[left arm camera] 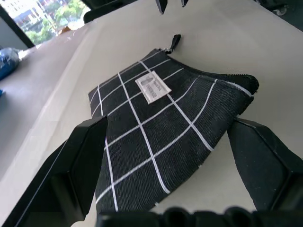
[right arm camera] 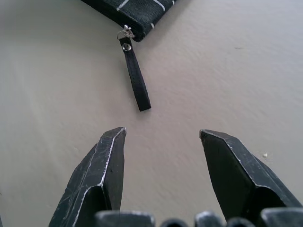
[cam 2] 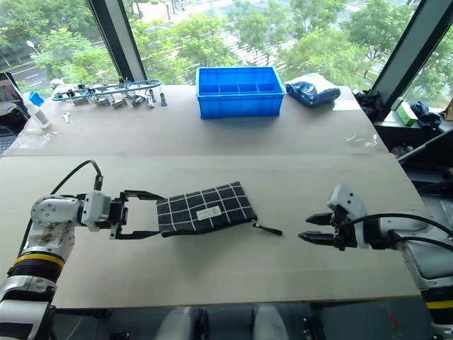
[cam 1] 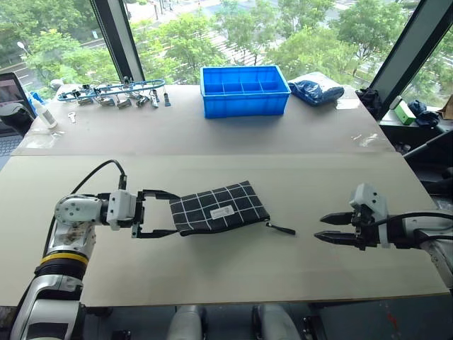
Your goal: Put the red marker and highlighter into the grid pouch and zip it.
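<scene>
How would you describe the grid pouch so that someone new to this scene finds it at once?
On the near half of the long beige table, between the left end effector and the right end effector, lies the grid pouch. It is flat black fabric with white grid lines, a small white label and a black pull cord, unlike the rigid blue bin at the far edge.

The robot's left arm is built of silver-grey metal segments, its rounded wrist housing scuffed with rust-coloured marks, and a yellow-and-black band rings the forearm. A black cable loops over the wrist to a white block that carries the left tool (cam 1: pixel 172 212), a black frame with two long, thin fingers. The right arm ends in a pale grey housing fed by black cables. The right tool (cam 1: pixel 323 228) has two black, wedge-shaped fingers (right arm camera: pixel 102 175) with worn edges.
</scene>
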Controlling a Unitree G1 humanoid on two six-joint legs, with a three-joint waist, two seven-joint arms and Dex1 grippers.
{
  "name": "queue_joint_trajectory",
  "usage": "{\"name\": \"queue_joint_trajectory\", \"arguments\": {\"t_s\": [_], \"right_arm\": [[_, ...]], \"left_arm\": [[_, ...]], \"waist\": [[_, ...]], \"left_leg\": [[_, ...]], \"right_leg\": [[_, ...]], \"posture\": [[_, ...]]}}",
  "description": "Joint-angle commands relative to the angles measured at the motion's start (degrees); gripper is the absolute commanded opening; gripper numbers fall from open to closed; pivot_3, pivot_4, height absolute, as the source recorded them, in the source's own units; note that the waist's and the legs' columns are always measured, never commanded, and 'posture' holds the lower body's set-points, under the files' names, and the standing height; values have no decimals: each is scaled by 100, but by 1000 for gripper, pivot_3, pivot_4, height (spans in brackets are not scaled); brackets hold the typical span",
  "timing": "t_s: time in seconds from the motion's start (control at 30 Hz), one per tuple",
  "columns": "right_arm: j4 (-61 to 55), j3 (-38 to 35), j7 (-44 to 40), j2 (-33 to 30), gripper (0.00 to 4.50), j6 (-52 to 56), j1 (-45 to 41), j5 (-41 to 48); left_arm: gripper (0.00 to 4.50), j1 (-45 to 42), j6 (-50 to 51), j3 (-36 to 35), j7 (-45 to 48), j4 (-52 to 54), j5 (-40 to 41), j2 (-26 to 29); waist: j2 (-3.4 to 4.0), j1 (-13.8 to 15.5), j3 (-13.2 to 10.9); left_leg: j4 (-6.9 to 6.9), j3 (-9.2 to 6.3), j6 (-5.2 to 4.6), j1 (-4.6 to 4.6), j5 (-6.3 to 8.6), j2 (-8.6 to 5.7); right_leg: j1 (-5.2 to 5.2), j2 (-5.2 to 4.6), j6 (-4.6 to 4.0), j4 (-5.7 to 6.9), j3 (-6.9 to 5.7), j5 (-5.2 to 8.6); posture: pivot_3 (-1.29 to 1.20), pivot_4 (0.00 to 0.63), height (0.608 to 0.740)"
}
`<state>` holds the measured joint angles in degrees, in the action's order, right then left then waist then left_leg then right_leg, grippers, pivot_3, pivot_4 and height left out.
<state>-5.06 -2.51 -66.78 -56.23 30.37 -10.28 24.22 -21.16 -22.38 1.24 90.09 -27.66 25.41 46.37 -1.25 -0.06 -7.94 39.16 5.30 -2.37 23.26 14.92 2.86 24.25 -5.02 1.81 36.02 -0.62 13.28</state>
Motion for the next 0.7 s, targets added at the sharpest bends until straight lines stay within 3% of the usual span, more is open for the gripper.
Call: {"name": "queue_joint_trajectory", "arguments": {"t_s": [0.03, 0.17, 0.27, 0.37, 0.57, 0.7], "right_arm": [[247, 68, -136, 11, 2818, -193, -323, -126], [809, 128, -227, 92, 2818, -345, -703, -253], [1187, -94, -39, 303, 2818, -541, -769, -237], [1237, -545, 307, 577, 2818, -490, -756, -9], [1057, -1377, 670, 760, 2818, -60, -435, 509], [1161, -1365, 830, 842, 2818, -94, -464, 433]], "left_arm": [[4202, 545, 1135, -249, -268, 605, 33, 486], [4202, 1227, 3274, -1066, -1698, 1822, 921, 594], [4202, 1783, 4202, -1885, -3471, 2842, 1402, -2], [4202, 2204, 4633, -2358, -4663, 3516, 1463, -588], [4202, 2755, 4907, -2939, -5604, 4150, 1708, -1348], [4202, 2748, 4734, -3028, -5651, 3914, 1575, -1499]], "waist": [[1, -17, -1], [0, 26, -4], [-1, 75, -4], [-1, 72, -4], [-1, 80, -4], [-1, 74, -3]], "left_leg": [[-2, 0, 0, -3, 0, -2], [-2, -1, 0, -1, 0, 2], [-2, -10, 0, -1, 0, 1], [-2, -12, -3, -3, 2, -2], [-2, -8, 0, -7, 0, -5], [-3, -5, 1, -16, 0, -12]], "right_leg": [[-1, -3, 1, 3, 1, 2], [-1, -13, 2, 4, -5, 4], [-4, -21, 7, 5, -7, 6], [-8, -24, 10, 5, -3, 6], [-11, -19, 6, 8, -2, 5], [-17, -18, 3, 8, 0, 4]], "posture": [[0, 150, 740], [0, 150, 740], [0, 150, 740], [0, 150, 740], [0, 150, 740], [0, 150, 740]]}}
